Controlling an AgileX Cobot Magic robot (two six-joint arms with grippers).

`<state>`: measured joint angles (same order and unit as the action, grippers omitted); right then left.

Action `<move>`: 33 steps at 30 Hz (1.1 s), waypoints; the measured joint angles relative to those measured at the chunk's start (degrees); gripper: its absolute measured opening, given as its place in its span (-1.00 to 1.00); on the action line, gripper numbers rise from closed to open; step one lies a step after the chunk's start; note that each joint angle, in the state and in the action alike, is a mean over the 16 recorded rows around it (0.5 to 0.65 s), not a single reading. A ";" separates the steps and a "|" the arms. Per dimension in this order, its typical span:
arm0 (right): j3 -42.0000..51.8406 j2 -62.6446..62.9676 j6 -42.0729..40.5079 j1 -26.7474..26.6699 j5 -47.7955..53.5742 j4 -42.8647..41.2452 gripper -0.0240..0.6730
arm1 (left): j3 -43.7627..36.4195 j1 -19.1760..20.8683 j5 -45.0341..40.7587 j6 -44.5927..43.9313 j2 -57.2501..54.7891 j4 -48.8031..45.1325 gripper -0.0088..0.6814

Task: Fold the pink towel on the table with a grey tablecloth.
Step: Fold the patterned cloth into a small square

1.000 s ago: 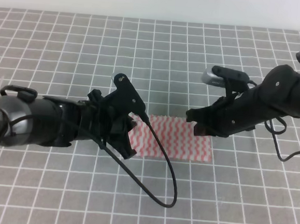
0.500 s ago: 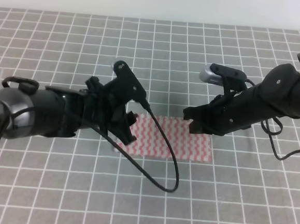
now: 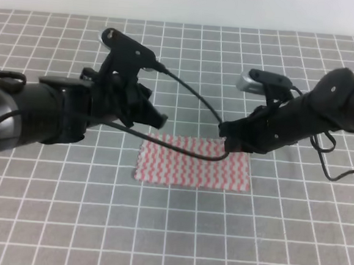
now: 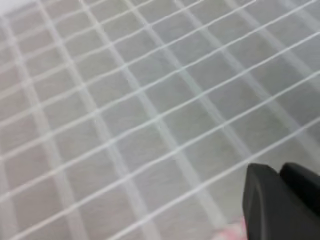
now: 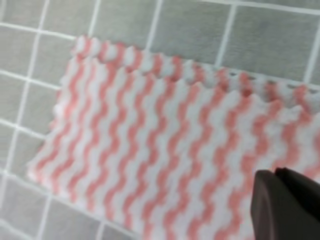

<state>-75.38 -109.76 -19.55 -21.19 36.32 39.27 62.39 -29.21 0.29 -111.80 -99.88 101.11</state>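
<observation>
The pink towel [image 3: 193,164] lies flat as a wide rectangle on the table with a grey tablecloth [image 3: 169,230], near the middle. My left gripper [image 3: 158,119] hangs above the cloth just beyond the towel's far left corner. In the left wrist view its fingers [image 4: 300,200] are together over bare grid, with a sliver of pink at the bottom edge. My right gripper [image 3: 227,145] hovers over the towel's far right corner. In the right wrist view its dark fingers [image 5: 287,202] are together above the zigzag stripes [image 5: 150,145]. Neither gripper holds anything.
A black cable [image 3: 195,97] from my left arm arcs over the table and sags onto the towel's far edge near my right gripper. Another cable [image 3: 330,172] loops below my right arm. Grid cloth extends on all sides; a white wall runs along the back.
My left gripper has lifted and moved back and up off the towel's left end, which now shows in full and lies flat. My right gripper has shifted slightly toward the far edge.
</observation>
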 joint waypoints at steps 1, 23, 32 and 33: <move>-0.38 0.00 -0.02 -0.01 0.75 0.01 -0.98 | -0.13 0.00 -1.22 1.23 0.15 -0.03 -0.80; -3.76 -3.66 1.17 -2.26 13.21 -0.38 -0.98 | -6.81 0.01 -19.13 12.98 -6.51 -1.57 -0.97; -3.77 -6.19 2.46 -1.86 13.48 -3.04 -0.98 | -6.87 0.02 -18.12 12.92 -9.14 -1.57 -0.97; -3.77 -6.32 2.62 -1.73 13.48 -3.41 -0.98 | -6.87 0.02 -17.94 12.91 -9.32 -1.57 -0.97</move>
<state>-79.15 -116.08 -16.93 -22.92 49.80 35.87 55.52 -29.19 -17.64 -98.89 -109.19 99.54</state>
